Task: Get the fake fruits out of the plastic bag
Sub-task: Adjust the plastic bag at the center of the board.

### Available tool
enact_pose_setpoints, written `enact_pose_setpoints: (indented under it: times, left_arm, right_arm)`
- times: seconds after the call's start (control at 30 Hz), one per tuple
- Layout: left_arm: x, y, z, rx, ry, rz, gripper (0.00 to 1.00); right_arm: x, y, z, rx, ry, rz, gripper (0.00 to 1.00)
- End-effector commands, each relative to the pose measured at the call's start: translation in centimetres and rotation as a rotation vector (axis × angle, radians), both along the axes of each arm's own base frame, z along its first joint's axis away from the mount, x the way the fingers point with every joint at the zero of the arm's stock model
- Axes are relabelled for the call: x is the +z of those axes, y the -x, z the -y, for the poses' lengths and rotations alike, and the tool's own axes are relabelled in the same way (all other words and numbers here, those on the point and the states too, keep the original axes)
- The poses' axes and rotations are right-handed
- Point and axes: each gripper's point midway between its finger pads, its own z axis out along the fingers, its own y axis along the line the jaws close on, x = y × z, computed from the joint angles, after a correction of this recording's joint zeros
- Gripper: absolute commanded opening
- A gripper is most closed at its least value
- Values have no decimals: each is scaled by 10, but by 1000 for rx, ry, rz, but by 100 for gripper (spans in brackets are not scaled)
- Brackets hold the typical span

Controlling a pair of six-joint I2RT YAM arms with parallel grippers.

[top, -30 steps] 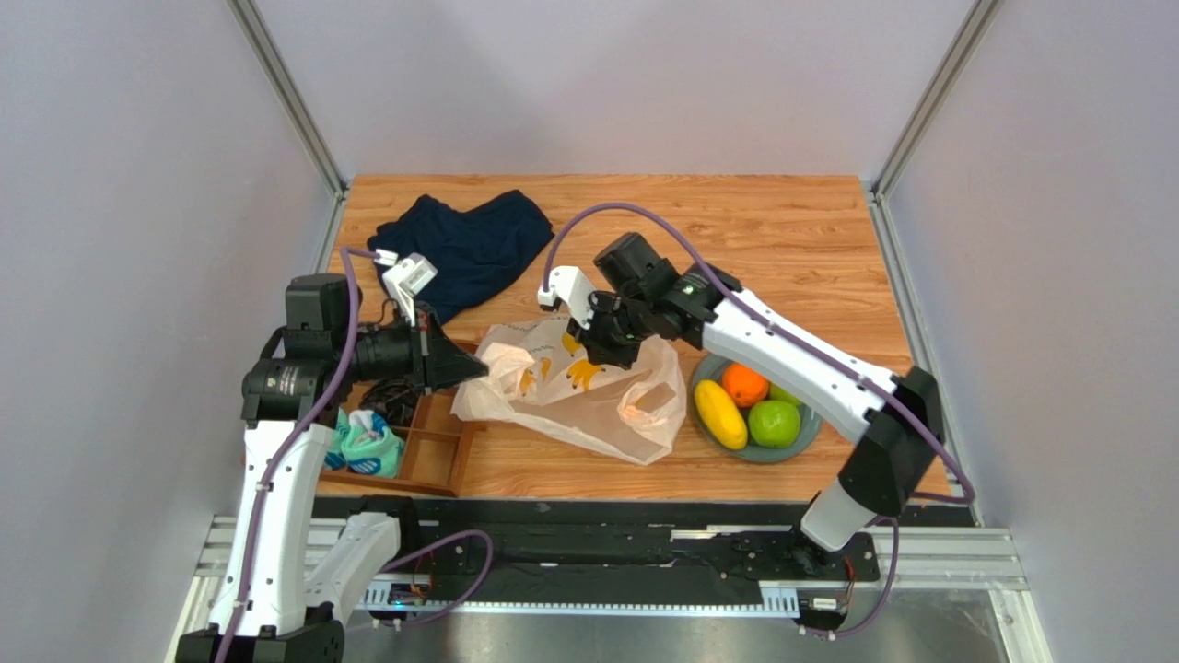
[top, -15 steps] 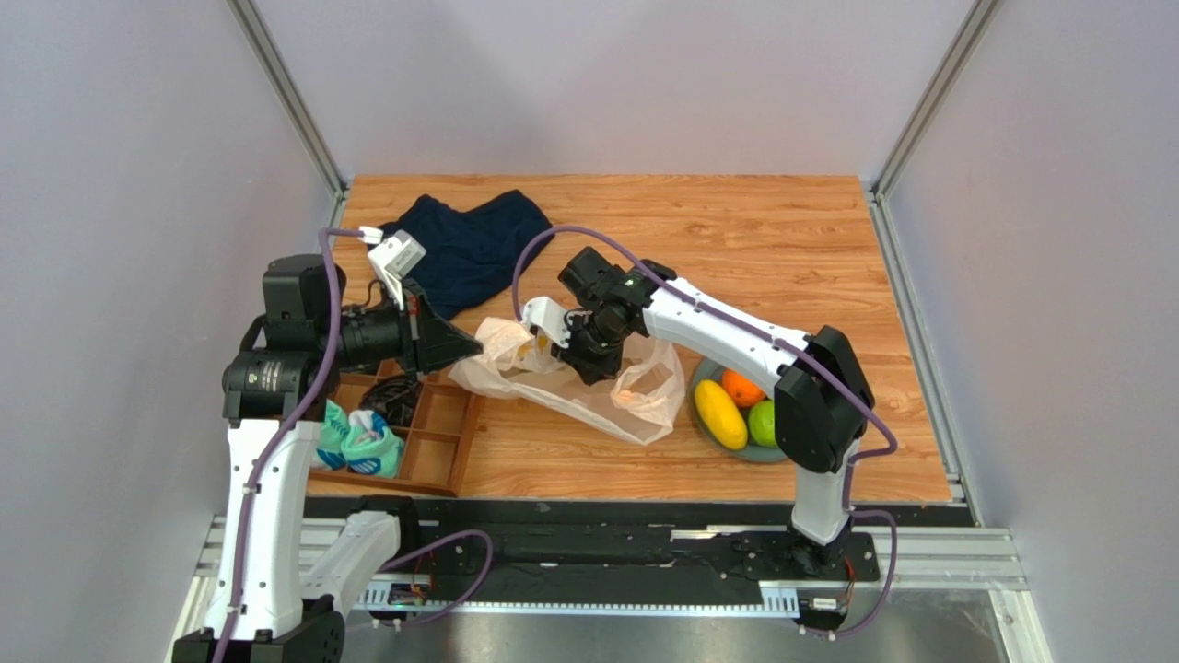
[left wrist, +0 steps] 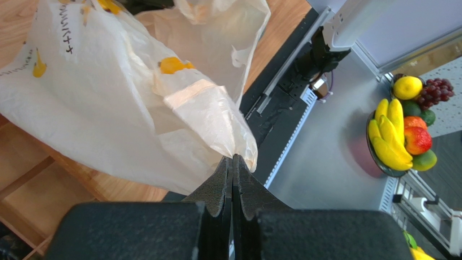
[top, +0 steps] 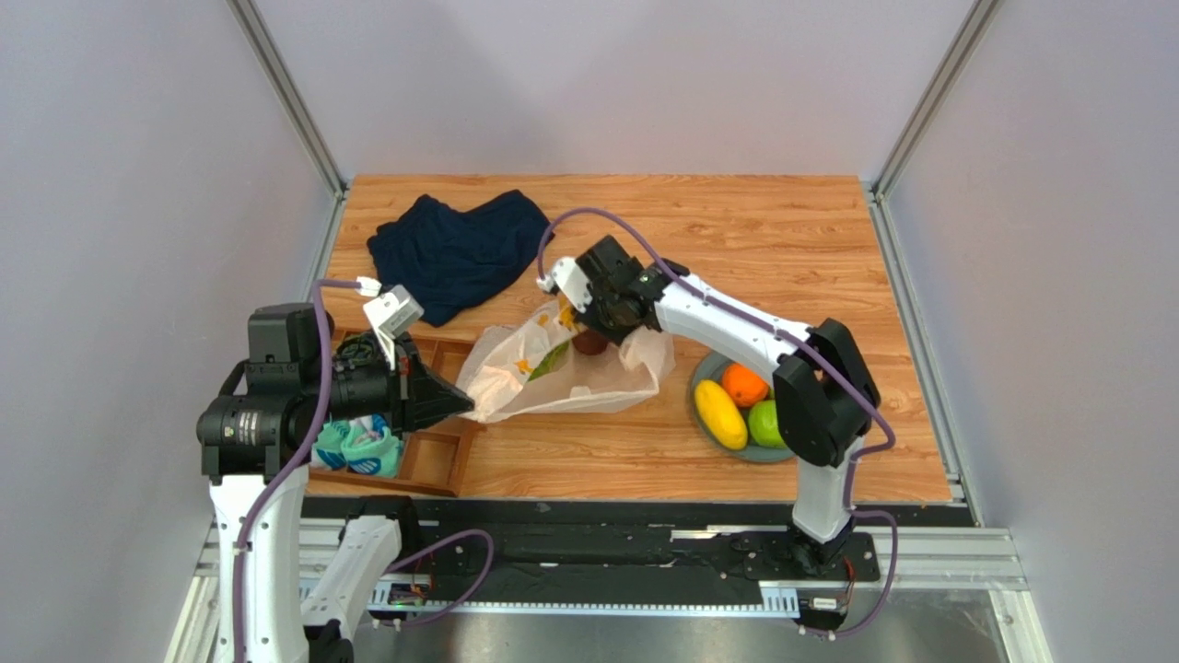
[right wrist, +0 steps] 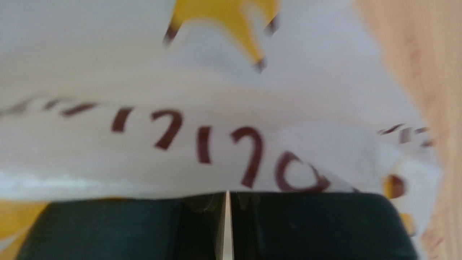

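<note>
The plastic bag (top: 581,384) lies crumpled at the table's middle, cream-white with yellow marks (left wrist: 108,97) and dark lettering (right wrist: 217,108). My left gripper (top: 454,401) is shut on the bag's near-left corner, with film bunched at its tips (left wrist: 233,157). My right gripper (top: 598,329) is at the bag's far edge. Its jaws are almost together and the film lies across their tips (right wrist: 226,194). A green fruit (top: 551,362) shows through the bag. A red fruit (top: 592,344) sits by the right gripper. An orange (top: 745,383), a yellow fruit (top: 718,413) and a green apple (top: 768,423) lie in a grey bowl (top: 700,376).
A wooden compartment tray (top: 440,449) sits at the near left with teal socks (top: 357,445) in it. A navy cloth (top: 457,252) lies at the far left. Off the table, the left wrist view shows another fruit bowl (left wrist: 398,135).
My left arm has drawn back toward the near left, pulling the bag's corner along. The right gripper shifted to the bag's far edge. The bag sank flatter, and the red fruit came into view.
</note>
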Motion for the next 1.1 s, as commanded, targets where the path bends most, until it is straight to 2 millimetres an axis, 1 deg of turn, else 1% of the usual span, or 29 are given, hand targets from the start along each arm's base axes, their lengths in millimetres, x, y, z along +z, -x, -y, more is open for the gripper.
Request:
enact_pose_setpoints:
  times: [0.0, 0.03, 0.07, 0.1, 0.17, 0.2, 0.23, 0.27, 0.3, 0.33, 0.37, 0.4, 0.43, 0.5, 0.57, 0.63, 0.67, 0.7, 0.77, 0.8, 0.87, 0.9, 0.97, 1.0, 1.07]
  left_arm:
    - [0, 52, 10, -95, 75, -112, 0]
    - [-1, 57, 10, -108, 74, -98, 0]
    - [-3, 62, 11, -107, 78, -97, 0]
    - [-13, 62, 10, -100, 84, -132, 0]
    - [-20, 61, 11, -90, 99, -138, 0]
    - [-24, 53, 12, -87, 110, -132, 0]
    - [-24, 49, 12, -74, 117, -142, 0]
    - [-26, 44, 11, -68, 117, -146, 0]
    - [-26, 37, 10, -59, 106, -121, 0]
    - [-25, 33, 9, -49, 105, -116, 0]
    - [-24, 29, 9, -44, 101, -104, 0]
    - [-22, 23, 7, -33, 89, -78, 0]
    - [-21, 22, 7, -30, 87, -77, 0]
    - [-22, 19, 6, -22, 76, -67, 0]
    - [-24, 19, 5, -15, 65, -60, 0]
    - [-24, 20, 5, -16, 65, -59, 0]
    - [-26, 20, 4, -12, 64, -63, 0]
    - [-26, 19, 4, -12, 62, -63, 0]
    - [-27, 20, 4, -14, 62, -68, 0]
    - [-28, 21, 4, -17, 61, -69, 0]
    - [-27, 22, 5, -22, 67, -73, 0]
    - [-27, 22, 5, -24, 70, -75, 0]
    - [-28, 22, 6, -26, 72, -78, 0]
    - [-27, 23, 6, -28, 75, -79, 0]
    - [-27, 23, 6, -25, 73, -82, 0]
  right_arm:
    - [28, 68, 20, 3, -27, -23, 8]
    - [33, 80, 29, 17, -38, -14, 8]
    - [34, 85, 29, 30, -50, -9, 8]
    - [35, 87, 25, 48, -66, -2, 8]
    - [31, 83, 15, 55, -67, -3, 8]
    - [28, 80, 9, 56, -63, -8, 8]
    - [16, 75, 4, 58, -35, -28, 8]
    - [23, 67, -6, 63, -50, -15, 9]
    - [23, 62, -11, 64, -51, -12, 9]
    - [12, 58, -15, 73, -26, -25, 9]
    - [17, 52, -21, 77, -35, -13, 9]
    - [14, 55, -26, 98, -48, -41, 9]
    - [7, 54, -29, 107, -39, -58, 8]
    - [8, 56, -34, 128, -49, -80, 6]
    - [5, 57, -35, 130, -53, -96, 5]
    - [2, 56, -37, 120, -53, -97, 9]
    - [3, 53, -38, 108, -59, -87, 14]
    - [1, 48, -36, 89, -42, -70, 26]
    - [-1, 41, -35, 72, -31, -42, 34]
    - [-3, 35, -31, 49, -6, -16, 41]
    - [-7, 30, -30, 37, 10, -8, 46]
    - [-15, 29, -28, 23, 28, -16, 50]
    - [-19, 27, -29, 1, 29, -27, 54]
    - [-26, 29, -29, -10, 33, -46, 54]
    - [-34, 30, -29, -15, 38, -65, 56]
